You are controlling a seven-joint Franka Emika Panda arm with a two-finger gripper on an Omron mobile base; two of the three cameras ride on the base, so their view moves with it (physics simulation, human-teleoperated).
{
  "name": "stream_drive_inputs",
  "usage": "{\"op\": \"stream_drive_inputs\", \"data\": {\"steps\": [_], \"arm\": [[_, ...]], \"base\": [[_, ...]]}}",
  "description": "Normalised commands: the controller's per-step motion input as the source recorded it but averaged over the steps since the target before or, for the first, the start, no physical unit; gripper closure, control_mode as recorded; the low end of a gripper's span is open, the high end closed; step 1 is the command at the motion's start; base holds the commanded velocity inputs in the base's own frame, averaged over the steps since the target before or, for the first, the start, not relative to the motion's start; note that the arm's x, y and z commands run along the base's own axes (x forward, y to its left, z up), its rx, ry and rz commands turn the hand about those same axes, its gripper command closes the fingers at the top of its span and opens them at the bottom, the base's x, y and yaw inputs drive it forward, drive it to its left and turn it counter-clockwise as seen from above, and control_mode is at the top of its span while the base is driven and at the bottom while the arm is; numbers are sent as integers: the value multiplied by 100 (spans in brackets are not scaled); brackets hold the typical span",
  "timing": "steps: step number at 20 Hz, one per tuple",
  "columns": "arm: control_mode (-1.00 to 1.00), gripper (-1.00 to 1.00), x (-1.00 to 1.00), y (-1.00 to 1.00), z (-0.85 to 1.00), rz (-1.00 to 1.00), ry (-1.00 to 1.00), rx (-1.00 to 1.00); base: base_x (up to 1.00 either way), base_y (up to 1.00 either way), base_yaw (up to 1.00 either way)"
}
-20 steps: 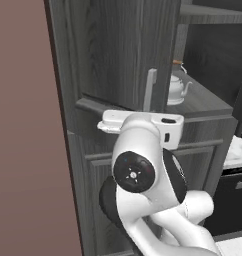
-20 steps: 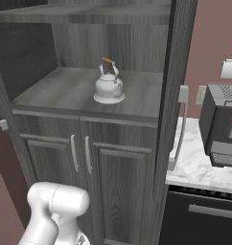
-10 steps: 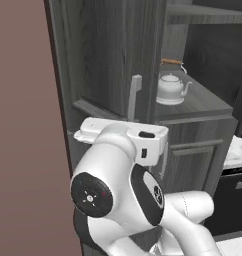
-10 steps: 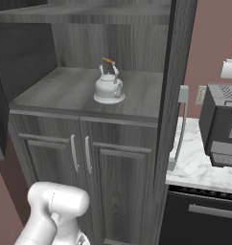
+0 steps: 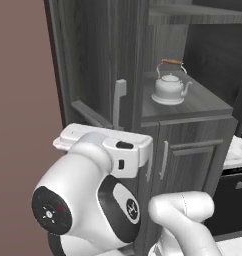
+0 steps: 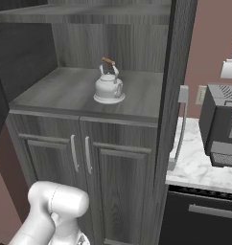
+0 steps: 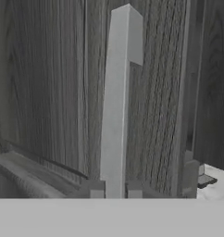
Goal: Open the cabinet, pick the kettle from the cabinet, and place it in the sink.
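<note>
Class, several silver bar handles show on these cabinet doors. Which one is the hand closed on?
The long vertical handle on the swung-open tall left door; the hand grips its lower end. The short handles sit on the shut lower doors.

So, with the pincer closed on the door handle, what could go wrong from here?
1. The pincer grips the handle near its lower end; it may slip off if the door is pulled further.
2. The open left door stands beside the arm, which could bump it while reaching in.
3. The kettle sits under a shelf, so lifting it high may strike that.
</note>
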Motion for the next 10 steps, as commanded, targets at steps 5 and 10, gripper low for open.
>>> {"op": "stream_drive_inputs", "data": {"steps": [5, 10], "arm": [[-100, -100, -7, -2, -25, -3, 5, 1], [-100, -100, -31, -4, -17, -7, 0, 6]], "base": [[0, 0, 0], [0, 0, 0]]}}
